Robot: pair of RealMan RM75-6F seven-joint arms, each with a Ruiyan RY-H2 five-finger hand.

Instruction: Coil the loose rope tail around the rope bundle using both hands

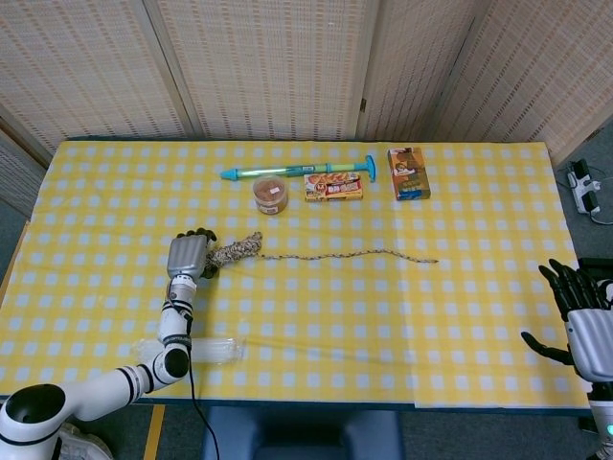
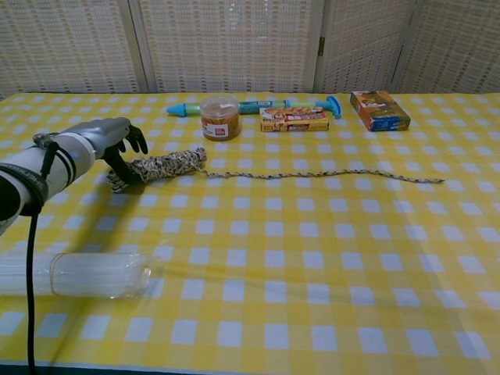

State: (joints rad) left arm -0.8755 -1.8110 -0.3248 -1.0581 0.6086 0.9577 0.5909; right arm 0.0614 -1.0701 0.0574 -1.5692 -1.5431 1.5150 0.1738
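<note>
Two hands show, well apart: the left hand [image 1: 186,256] lies on the yellow-and-white checked tablecloth [image 1: 460,316] with its dark thumb against the near-left end of the speckled beige rope bundle [image 2: 160,166], its fingers still open above it, while the right hand [image 1: 584,321] hangs off the table's right edge with fingers spread and nothing in them. The bundle lies left of the table's centre, its long axis running roughly left to right, the free end tilted slightly toward the far side. From that end the thin loose rope tail [image 1: 350,255] stretches rightward in shallow waves, lying flat on the cloth and ending near the table's middle right. Beyond the bundle stand a round brown jar with a clear lid [image 1: 271,195], a flat orange snack box [image 1: 333,186], a teal-and-green plastic pump [image 1: 297,171] and an upright-printed brown carton [image 1: 408,172]. A clear plastic-wrapped pack [image 2: 74,274] lies on its side near the front-left edge.
</note>
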